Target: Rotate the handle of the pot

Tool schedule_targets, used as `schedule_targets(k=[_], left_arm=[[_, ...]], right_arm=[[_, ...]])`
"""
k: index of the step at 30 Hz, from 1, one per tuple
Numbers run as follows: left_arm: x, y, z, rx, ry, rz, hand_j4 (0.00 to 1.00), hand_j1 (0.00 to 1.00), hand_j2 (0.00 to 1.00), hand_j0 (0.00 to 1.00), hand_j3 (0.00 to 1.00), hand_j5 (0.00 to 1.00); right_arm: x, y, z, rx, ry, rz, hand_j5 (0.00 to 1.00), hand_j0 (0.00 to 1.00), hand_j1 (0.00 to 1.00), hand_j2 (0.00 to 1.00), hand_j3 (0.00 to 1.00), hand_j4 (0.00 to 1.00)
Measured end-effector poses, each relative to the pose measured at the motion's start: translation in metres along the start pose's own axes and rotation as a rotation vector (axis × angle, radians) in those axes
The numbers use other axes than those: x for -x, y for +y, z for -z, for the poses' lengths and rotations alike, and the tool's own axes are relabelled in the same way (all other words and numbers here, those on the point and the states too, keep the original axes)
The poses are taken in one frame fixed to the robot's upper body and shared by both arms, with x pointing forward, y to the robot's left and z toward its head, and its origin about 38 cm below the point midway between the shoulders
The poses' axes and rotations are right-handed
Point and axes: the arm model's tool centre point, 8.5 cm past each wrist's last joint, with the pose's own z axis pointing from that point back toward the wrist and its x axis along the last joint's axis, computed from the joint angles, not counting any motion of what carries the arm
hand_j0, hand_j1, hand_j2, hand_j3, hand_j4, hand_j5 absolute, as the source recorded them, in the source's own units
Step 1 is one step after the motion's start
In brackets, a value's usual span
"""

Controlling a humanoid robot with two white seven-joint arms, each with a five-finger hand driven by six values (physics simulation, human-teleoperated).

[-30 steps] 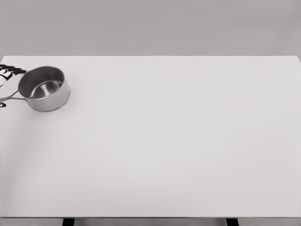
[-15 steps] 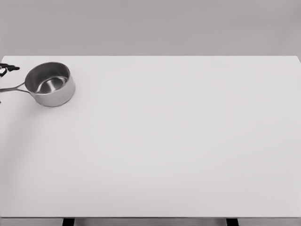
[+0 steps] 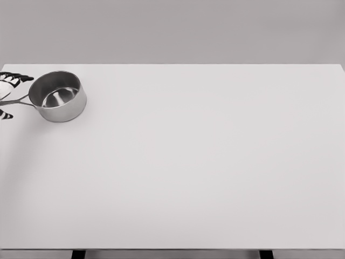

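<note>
White table, grey backdrop. Steel pot at far left corner, handle toward left edge. Left hand at that edge, fingers spread around handle, unclosed. Step: grasping. Next: close, swing handle.

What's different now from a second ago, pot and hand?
The pot slid a little right and toward the table's far edge, its handle swinging from down-left to nearly level. The left hand drew back, then returned at the picture's edge. The table stayed as it was.

Simulated test scene, bare white table, grey backdrop
</note>
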Motion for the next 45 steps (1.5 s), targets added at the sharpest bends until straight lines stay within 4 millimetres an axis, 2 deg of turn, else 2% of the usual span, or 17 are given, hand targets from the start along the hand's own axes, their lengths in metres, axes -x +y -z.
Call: schedule_targets(k=[2,7,13,16,23,34,41,45], left_arm=[[-0.002,-0.001,0.002,-0.001,-0.005,-0.001,1.0,1.0,1.0,1.0,1.0,1.0],[-0.001,0.013,0.007,-0.026,-0.002,0.012,1.0,1.0,1.0,1.0,1.0,1.0],[0.0,0.013,0.008,-0.015,0.005,0.032,1.0,1.0,1.0,1.0,1.0,1.0],[0.007,0.021,0.01,-0.024,0.023,0.035,1.0,1.0,1.0,1.0,1.0,1.0],[0.014,0.011,0.009,0.005,0.05,0.029,1.0,1.0,1.0,1.0,1.0,1.0],[0.026,0.018,0.009,0.003,0.087,0.025,1.0,1.0,1.0,1.0,1.0,1.0],[0.025,0.017,0.013,0.002,0.086,0.02,1.0,1.0,1.0,1.0,1.0,1.0],[0.023,0.024,0.018,-0.01,0.083,0.028,1.0,1.0,1.0,1.0,1.0,1.0]], right_arm=[[0.0,0.0,0.0,0.0,0.0,0.0,1.0,1.0,1.0,1.0,1.0,1.0],[0.0,0.0,0.0,0.0,0.0,0.0,1.0,1.0,1.0,1.0,1.0,1.0],[0.0,0.0,0.0,0.0,0.0,0.0,1.0,1.0,1.0,1.0,1.0,1.0],[0.0,0.0,0.0,0.0,0.0,0.0,1.0,1.0,1.0,1.0,1.0,1.0],[0.0,0.0,0.0,0.0,0.0,0.0,1.0,1.0,1.0,1.0,1.0,1.0],[0.0,0.0,0.0,0.0,0.0,0.0,1.0,1.0,1.0,1.0,1.0,1.0],[0.0,0.0,0.0,0.0,0.0,0.0,1.0,1.0,1.0,1.0,1.0,1.0],[0.0,0.0,0.0,0.0,0.0,0.0,1.0,1.0,1.0,1.0,1.0,1.0]])
